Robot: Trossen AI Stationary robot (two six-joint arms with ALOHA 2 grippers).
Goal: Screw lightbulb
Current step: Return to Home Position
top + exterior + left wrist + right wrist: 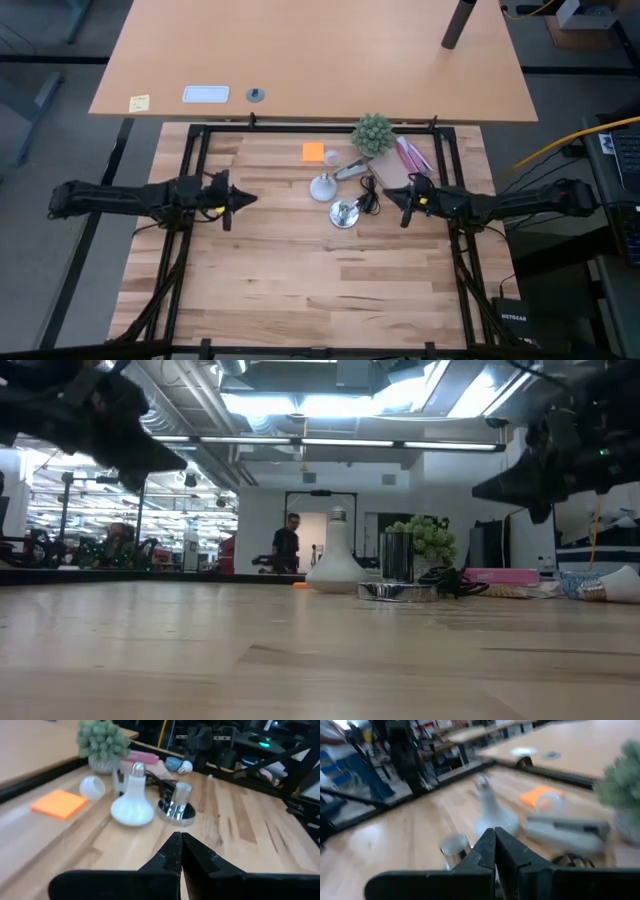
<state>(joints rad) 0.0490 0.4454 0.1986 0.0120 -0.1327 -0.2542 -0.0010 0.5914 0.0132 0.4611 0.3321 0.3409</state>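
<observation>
The white frosted lightbulb (322,186) stands on its round head at the table's far middle, with its metal neck (138,768) pointing up. Just to its right and nearer is the shiny silver round base (345,213) with its upright socket (179,797) and black cord. My left gripper (245,198) hovers shut and empty to the bulb's left. It also shows in its own wrist view (180,842). My right gripper (393,200) hovers shut and empty to the right of the base. It also shows in its own wrist view (494,837).
Behind the bulb lie an orange sticky pad (314,152), a grey oblong metallic object (350,168), a small potted plant (373,133) and a pink packet (412,155). A small clear round thing (92,787) sits by the pad. The near half of the wooden table (300,290) shows bare wood.
</observation>
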